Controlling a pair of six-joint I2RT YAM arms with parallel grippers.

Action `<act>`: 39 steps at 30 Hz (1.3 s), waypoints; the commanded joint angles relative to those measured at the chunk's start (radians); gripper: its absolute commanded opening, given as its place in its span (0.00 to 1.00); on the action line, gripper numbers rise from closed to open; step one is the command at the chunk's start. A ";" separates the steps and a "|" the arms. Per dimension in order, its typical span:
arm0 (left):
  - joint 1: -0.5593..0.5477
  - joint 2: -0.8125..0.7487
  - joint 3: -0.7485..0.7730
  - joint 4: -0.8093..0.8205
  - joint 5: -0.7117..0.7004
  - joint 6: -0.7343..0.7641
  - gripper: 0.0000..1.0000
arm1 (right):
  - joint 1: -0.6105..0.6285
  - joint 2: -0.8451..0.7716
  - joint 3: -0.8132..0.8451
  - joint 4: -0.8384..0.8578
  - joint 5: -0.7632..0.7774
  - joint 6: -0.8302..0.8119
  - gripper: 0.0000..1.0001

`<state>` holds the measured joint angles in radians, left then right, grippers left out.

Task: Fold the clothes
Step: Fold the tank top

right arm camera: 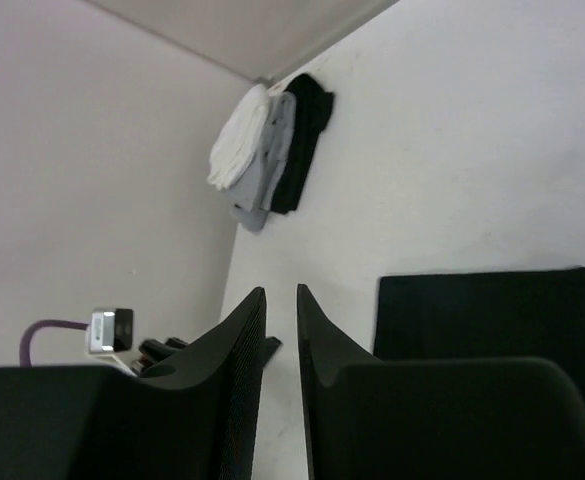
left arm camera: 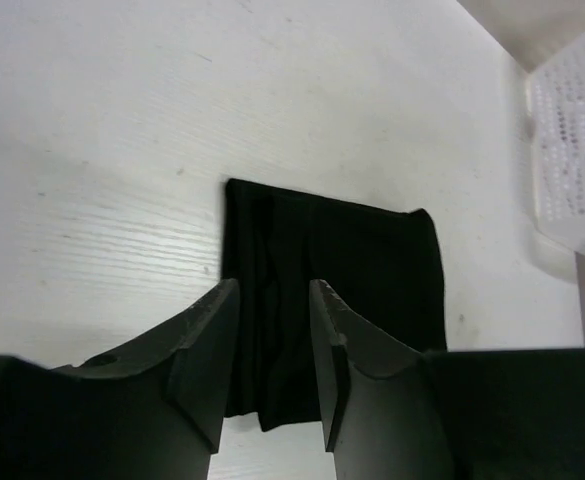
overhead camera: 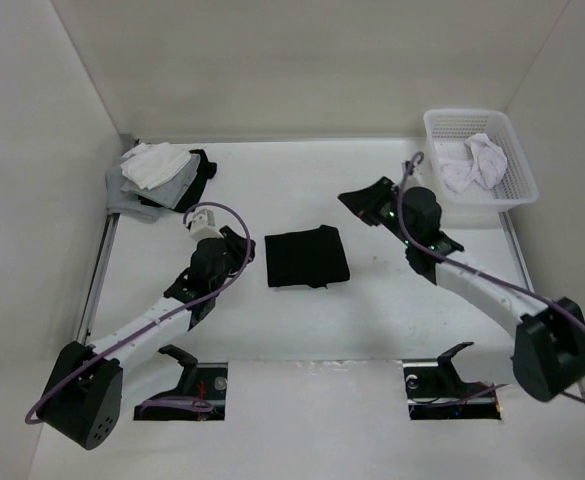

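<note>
Now | black garment (overhead camera: 306,258) is lying flat as a folded rectangle at the middle of the table (overhead camera: 372,320) | left pincer (left arm camera: 272,292) is hanging at its left edge, parted, gripping nothing | right pincer (right arm camera: 280,295) is hanging near its far-right corner, narrowly parted, empty, apart from it.

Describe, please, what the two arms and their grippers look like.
Both the left arm and right arm have white link tubes between bulky black joints and black bases, with a purple cable looping along each. The left gripper and right gripper carry matte black, wedge-shaped fingers tapering to the tips.
</note>
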<state>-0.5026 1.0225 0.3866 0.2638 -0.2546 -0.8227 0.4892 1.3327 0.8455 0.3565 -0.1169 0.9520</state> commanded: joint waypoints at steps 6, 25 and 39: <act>0.069 -0.021 0.029 -0.077 0.014 0.046 0.40 | -0.105 -0.262 -0.348 0.013 0.180 -0.116 0.24; 0.046 0.031 0.043 -0.104 0.021 0.043 0.44 | -0.203 -0.294 -0.457 0.084 0.269 -0.170 0.43; 0.017 0.020 0.049 -0.069 0.023 0.088 0.44 | -0.197 -0.234 -0.441 0.088 0.263 -0.174 0.43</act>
<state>-0.4751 1.0378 0.4038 0.1417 -0.2344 -0.7650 0.2886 1.0798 0.3878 0.3782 0.1364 0.7967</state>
